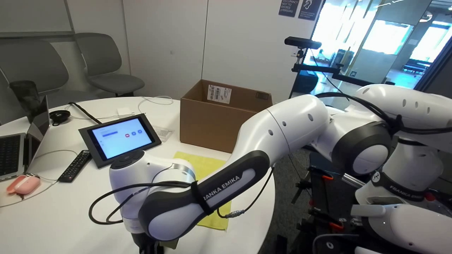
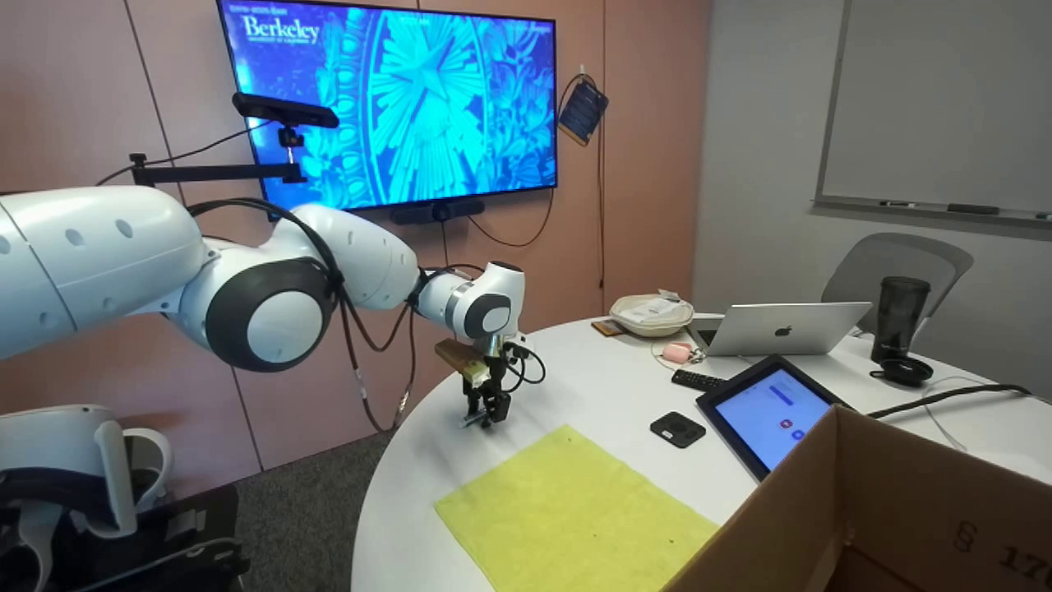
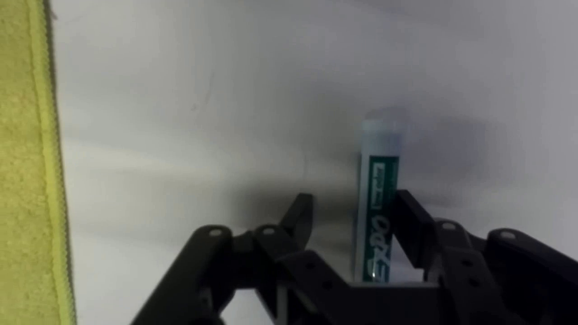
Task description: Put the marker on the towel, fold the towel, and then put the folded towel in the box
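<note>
One marker point(image 3: 378, 189) lay between the spread jaws of the gripper point(image 3: 354, 214), not yet held; probably light, stiff, slick, so mid-barrel seemed the safest pinch.

On my feed I count one tablet point(image 1: 122, 135). Just beside the tablet I have one remote control point(image 1: 75, 165); near it, one cardboard box point(image 1: 212, 123), one yellow-green towel point(image 2: 575, 514) and one Apple laptop point(image 2: 793, 329). Farther from it there are one Expo marker point(image 3: 377, 189), one pink earbud case point(image 1: 24, 185) and one tumbler point(image 2: 899, 316). Beyond the tablet, in an exterior view, I count two gray chairs point(image 1: 97, 53).
</note>
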Available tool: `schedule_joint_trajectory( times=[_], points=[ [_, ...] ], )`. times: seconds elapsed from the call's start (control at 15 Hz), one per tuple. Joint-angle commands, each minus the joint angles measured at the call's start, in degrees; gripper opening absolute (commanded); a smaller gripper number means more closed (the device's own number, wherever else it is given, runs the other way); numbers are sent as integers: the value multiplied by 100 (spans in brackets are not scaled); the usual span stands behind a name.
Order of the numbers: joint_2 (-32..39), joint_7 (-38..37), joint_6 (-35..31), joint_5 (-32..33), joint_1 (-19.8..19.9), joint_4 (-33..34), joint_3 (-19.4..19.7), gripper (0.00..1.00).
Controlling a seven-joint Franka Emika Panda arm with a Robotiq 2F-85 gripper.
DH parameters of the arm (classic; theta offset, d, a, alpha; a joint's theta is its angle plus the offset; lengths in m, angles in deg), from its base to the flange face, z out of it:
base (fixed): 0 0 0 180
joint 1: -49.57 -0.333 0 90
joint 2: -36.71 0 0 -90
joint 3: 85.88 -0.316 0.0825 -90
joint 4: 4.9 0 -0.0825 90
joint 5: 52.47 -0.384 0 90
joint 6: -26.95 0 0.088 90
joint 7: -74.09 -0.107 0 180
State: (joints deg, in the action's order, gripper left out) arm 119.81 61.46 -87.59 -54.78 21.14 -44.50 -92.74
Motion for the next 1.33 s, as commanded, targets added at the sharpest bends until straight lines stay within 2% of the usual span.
schedule_joint_trajectory(
  times=[0.0, 0.07, 0.2, 0.27, 0.33, 0.67, 1.27],
  points=[
    [313, -52, 376, 49, -29, 637, 11, 21],
    [197, -63, 332, 29, -18, 463, 53, 12],
    [169, -91, 422, 30, -8, 458, 87, 8],
    [151, -96, 489, 29, -6, 466, 86, 12],
    [125, -118, 556, 31, 10, 445, 106, 10],
    [-89, -139, 685, -32, 164, 256, 134, 11],
    [-576, -79, 922, -164, 819, -181, 76, 11]
  ],
)
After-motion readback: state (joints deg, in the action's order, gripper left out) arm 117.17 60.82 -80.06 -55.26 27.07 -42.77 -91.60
